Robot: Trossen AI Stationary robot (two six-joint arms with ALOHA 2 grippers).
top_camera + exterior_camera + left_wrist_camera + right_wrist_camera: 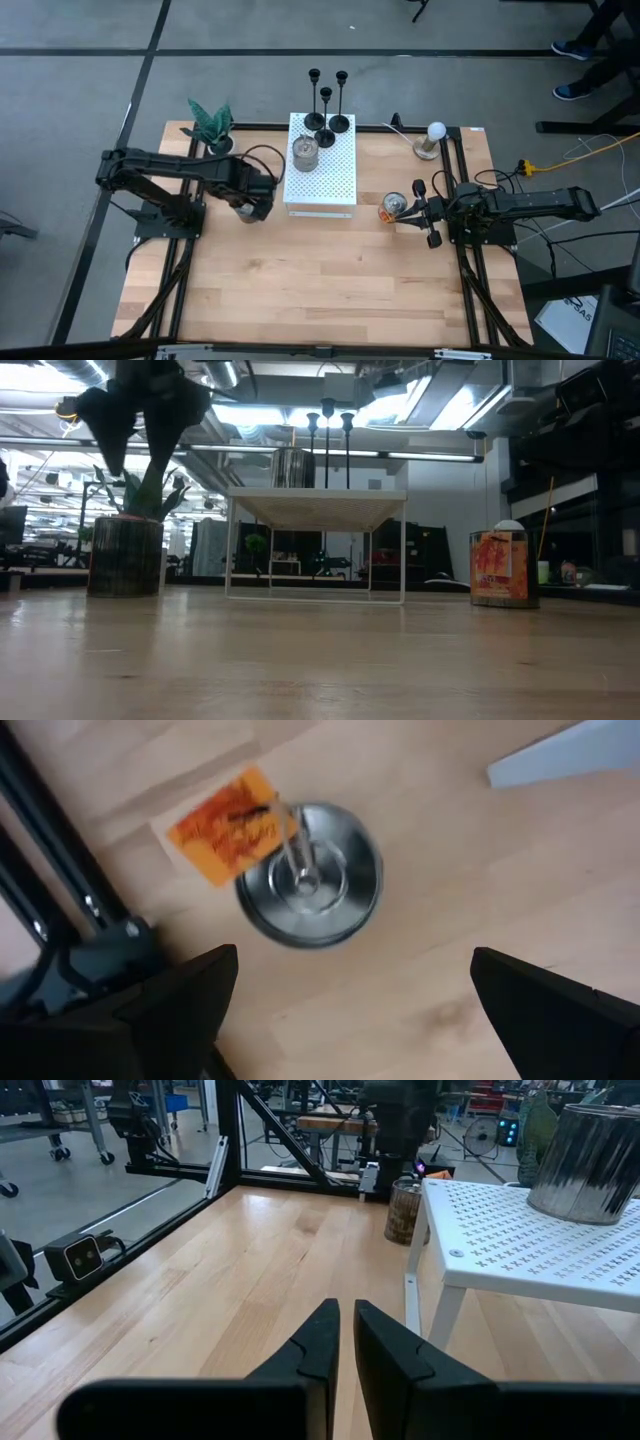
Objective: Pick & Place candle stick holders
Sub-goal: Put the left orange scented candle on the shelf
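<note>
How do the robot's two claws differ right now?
The left gripper is open; the right gripper is shut. The left gripper points down over a tin; the right gripper points level toward the white stand. Both hold nothing.

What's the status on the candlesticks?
Left gripper open over a silver tin beside the white stand. Right gripper shut, idle. Three candlesticks untouched on the stand's far edge.

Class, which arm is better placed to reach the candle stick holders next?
Probably the left: its open end effector sits beside the white stand bearing the candle stick holders. The right end effector, shut, is farther off.
</note>
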